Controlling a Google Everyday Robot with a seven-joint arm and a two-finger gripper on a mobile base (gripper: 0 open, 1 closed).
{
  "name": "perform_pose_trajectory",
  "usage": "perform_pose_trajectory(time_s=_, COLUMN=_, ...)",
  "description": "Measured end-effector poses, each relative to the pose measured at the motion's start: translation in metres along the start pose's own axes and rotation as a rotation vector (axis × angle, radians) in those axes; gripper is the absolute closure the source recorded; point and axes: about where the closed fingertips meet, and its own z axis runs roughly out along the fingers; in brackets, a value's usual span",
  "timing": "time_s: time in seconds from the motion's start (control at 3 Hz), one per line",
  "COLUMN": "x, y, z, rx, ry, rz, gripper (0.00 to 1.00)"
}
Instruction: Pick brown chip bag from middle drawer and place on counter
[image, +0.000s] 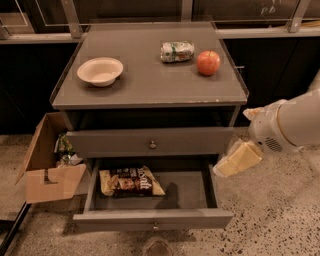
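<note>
— Cream 2-finger gripper (237, 159)?
— Hanging just right of the open wide grey middle drawer (186, 189); grip unreadable.
— Crinkly dark-brown chip bag (131, 181)?
— Left of gripper, slightly lower, flat in drawer's left half.

The white arm (295, 122) reaches in from the right, bent down at the wrist, with the pale tool (237, 159) hanging at its end, angled down and leftward.
</note>
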Motion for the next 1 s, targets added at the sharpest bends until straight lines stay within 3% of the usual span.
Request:
perform_pose_trajectory(time_s=0.67, x=0.013, y=0.012, z=0.057, rx=0.000, ry=-0.052, rz=0.057, gripper=0.00)
perform_pose_trajectory(time_s=1.0, x=0.018, y=0.017, z=0.083, rx=0.007, ry=-0.040, rz=0.077, gripper=0.00)
